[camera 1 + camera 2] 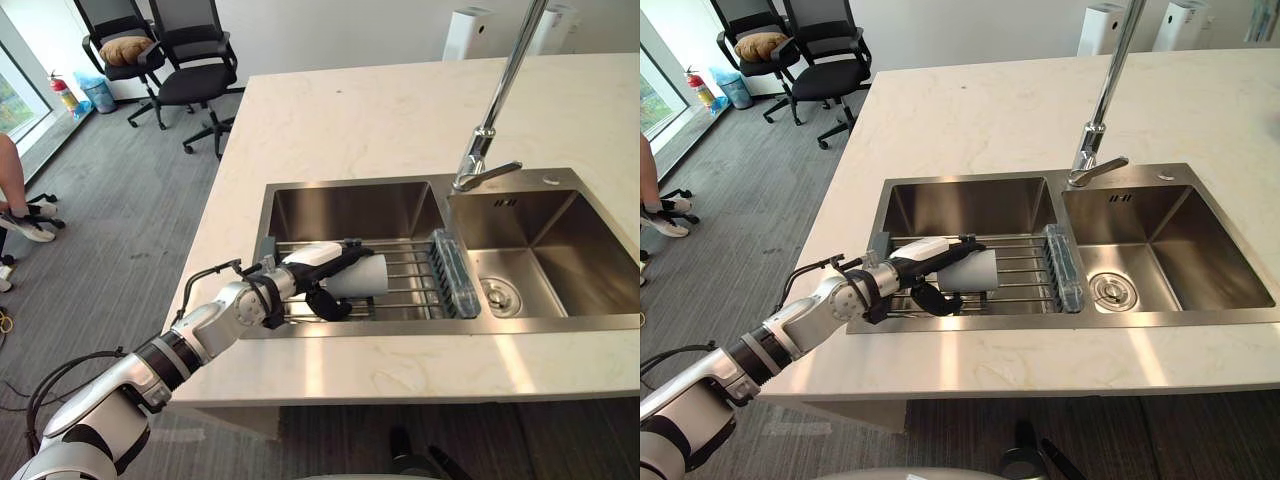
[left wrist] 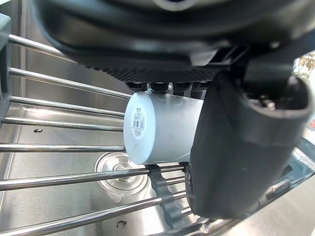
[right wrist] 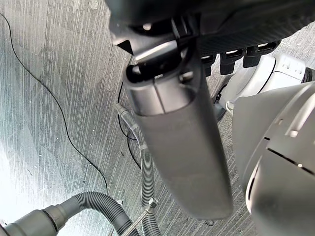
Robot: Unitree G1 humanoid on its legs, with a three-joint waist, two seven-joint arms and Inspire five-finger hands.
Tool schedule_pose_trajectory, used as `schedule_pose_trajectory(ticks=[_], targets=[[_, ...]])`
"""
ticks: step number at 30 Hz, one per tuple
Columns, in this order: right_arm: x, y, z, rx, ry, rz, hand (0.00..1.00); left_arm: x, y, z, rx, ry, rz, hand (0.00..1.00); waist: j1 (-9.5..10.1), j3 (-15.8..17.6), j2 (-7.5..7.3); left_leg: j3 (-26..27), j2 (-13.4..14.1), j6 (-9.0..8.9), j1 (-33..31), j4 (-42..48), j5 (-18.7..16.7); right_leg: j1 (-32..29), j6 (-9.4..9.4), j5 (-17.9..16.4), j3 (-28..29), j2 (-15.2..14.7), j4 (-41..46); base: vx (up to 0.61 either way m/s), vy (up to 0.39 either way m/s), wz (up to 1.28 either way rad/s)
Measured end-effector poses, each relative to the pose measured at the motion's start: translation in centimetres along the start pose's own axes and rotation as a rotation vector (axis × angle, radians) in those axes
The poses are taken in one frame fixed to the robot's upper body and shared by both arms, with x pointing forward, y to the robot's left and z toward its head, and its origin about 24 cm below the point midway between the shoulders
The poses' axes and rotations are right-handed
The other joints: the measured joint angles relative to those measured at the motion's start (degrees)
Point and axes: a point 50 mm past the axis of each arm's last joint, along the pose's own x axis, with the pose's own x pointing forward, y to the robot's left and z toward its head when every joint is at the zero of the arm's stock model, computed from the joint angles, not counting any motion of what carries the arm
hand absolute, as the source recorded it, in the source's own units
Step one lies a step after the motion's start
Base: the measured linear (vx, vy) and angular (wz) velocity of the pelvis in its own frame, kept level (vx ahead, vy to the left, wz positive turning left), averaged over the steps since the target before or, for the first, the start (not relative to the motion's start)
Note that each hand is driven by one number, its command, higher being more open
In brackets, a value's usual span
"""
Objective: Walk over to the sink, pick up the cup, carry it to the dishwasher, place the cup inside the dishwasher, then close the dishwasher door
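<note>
A white cup (image 1: 362, 277) lies on its side on the wire rack (image 1: 412, 262) across the left basin of the steel sink (image 1: 350, 210). My left hand (image 1: 318, 262) reaches in from the lower left and is open around the cup. Its fingers stretch over the top and the thumb (image 2: 241, 147) is at the near side. The left wrist view shows the cup's base (image 2: 140, 129) with a barcode label, pointing back toward the wrist. My right hand (image 3: 182, 137) hangs low over the grey floor, with its fingers relaxed and nothing in it.
A tall chrome faucet (image 1: 492, 115) stands between the two basins. A clear plastic end piece (image 1: 455, 272) closes the rack's right side. The marble counter (image 1: 380, 110) surrounds the sink. Black office chairs (image 1: 190, 60) and a seated person's leg (image 1: 12, 190) are at the far left.
</note>
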Motion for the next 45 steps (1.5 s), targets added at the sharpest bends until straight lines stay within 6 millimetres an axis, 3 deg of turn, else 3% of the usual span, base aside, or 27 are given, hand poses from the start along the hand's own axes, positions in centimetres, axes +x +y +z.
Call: schedule_pose_trajectory(ticks=[15,16,29,38,45], targets=[[-0.2,-0.9,-0.3,-0.017,-0.022,-0.009,1.00,0.8,0.0,-0.4,0.092,0.090,-0.042,1.00,-1.85,-0.51,1.61,0.79,0.01,-0.13,0.50,-0.10,-0.15,-0.01,0.03,0.02,0.75,0.18,-0.02,-0.05,-0.040,-0.03],[-0.2,-1.0,-0.4,-0.016,-0.024,-0.013,1.00,0.9,0.0,-0.5,0.090,0.091,-0.042,0.00,-1.98,-0.54,1.71,0.85,0.03,-0.13,0.50,-0.12,-0.15,-0.05,0.04,0.02,0.81,0.22,-0.02,-0.04,-0.043,-0.03],[-0.3,-1.2,-0.3,0.034,-0.060,-0.016,1.00,1.5,0.4,-1.5,0.067,0.139,0.021,0.00,-2.65,0.57,3.11,2.08,0.12,-0.25,1.30,-1.00,-0.13,-0.22,0.17,0.08,1.66,0.67,-0.04,-0.04,-0.043,-0.04],[-0.2,-1.0,-0.5,0.042,-0.066,-0.002,1.00,1.7,-0.4,-1.7,0.014,0.139,0.083,0.00,-2.20,0.81,2.77,2.06,0.19,-0.31,1.60,-0.96,-0.10,0.10,0.19,0.07,1.63,0.65,-0.07,-0.07,-0.048,0.00],[-0.2,-0.7,-0.6,0.045,-0.068,0.006,1.00,1.0,-2.2,-1.9,-0.205,0.067,0.322,0.00,-1.91,1.68,2.65,1.83,0.27,-0.35,1.44,-1.12,-0.03,0.03,0.27,0.05,1.20,0.70,-0.06,-0.03,-0.036,0.01]])
